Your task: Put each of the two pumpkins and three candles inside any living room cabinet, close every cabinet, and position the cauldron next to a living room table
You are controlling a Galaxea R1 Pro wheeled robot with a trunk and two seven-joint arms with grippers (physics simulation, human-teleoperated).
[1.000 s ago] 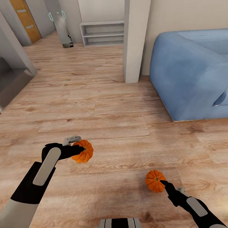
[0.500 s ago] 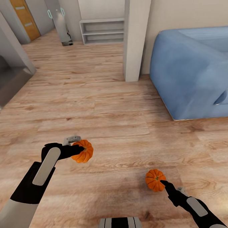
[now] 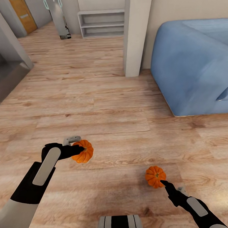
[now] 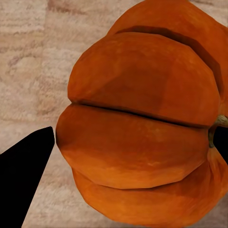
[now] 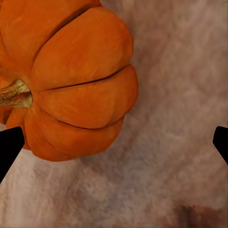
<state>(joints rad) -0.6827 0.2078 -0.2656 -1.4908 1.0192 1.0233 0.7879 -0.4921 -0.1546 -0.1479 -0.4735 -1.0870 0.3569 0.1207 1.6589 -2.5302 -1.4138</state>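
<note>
My left gripper [image 3: 81,149] is shut on an orange ribbed pumpkin [image 3: 83,151], held above the wooden floor. Up close, this pumpkin [image 4: 142,123] lies against one black fingertip [image 4: 23,166]. A second pumpkin [image 3: 155,176] sits on the floor, just beyond the tip of my right gripper [image 3: 164,184]. The right gripper [image 5: 114,142] is open, its fingers wide apart. That pumpkin [image 5: 71,80] lies off to one side by one fingertip [image 5: 8,145], stem towards it. The cabinet, candles, cauldron and table are out of view.
A blue sofa [image 3: 191,63] stands at the right, with a white pillar [image 3: 134,32] beside it. Behind are a low white shelf unit [image 3: 101,22] and an upright grey appliance [image 3: 60,20]. A grey step [image 3: 5,76] is at the left. Wooden floor [image 3: 103,104] stretches ahead.
The whole view has shifted, so the camera moved. The floor pumpkin slid with the floor, slightly farther from my right fingertip. The left pumpkin stayed in the left gripper.
</note>
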